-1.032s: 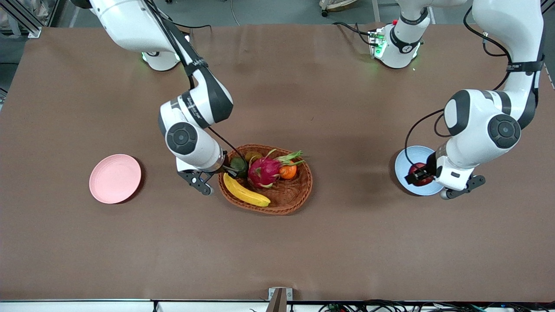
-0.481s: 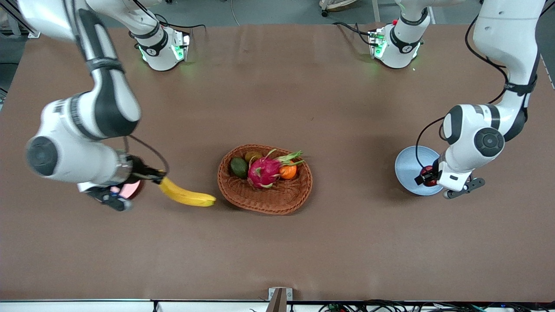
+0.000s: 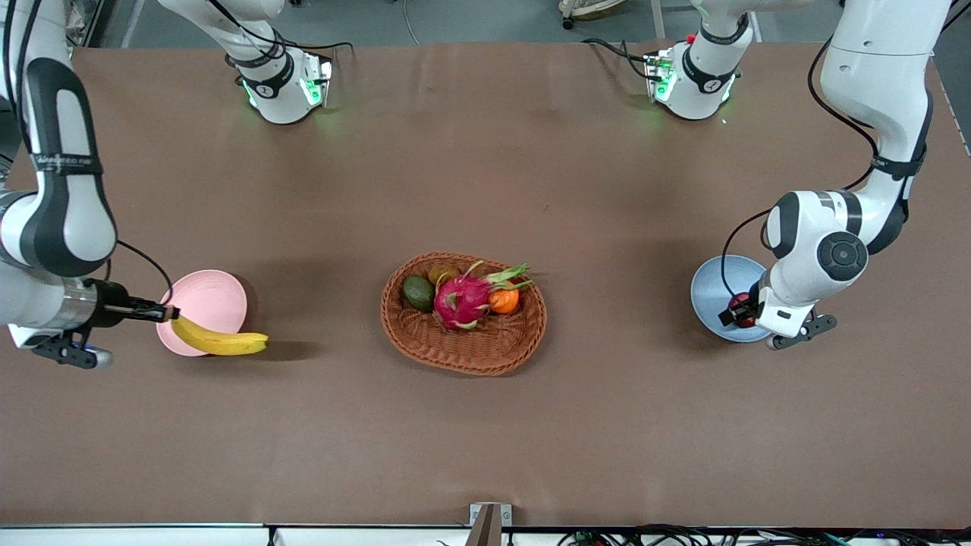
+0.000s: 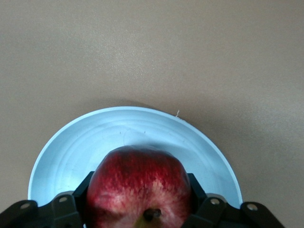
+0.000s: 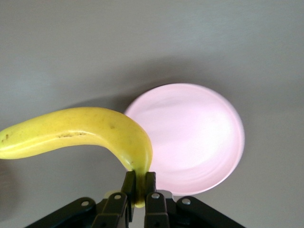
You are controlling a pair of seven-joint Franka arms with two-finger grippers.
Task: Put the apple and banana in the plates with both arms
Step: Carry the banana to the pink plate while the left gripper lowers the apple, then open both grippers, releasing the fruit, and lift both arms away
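My right gripper is shut on one end of the yellow banana and holds it over the edge of the pale pink plate. In the right wrist view the banana curves away from the fingers beside the pink plate. My left gripper is shut on the dark-red apple over the pale blue plate. In the left wrist view the apple sits between the fingers above the blue plate.
A brown wicker basket stands mid-table, holding a magenta dragon fruit, an orange fruit and a dark green avocado. Both arm bases stand along the table edge farthest from the front camera.
My right gripper took the banana out of the basket and carried it toward the right arm's end, to the pink plate. My left gripper kept the apple over the blue plate and lowered it.
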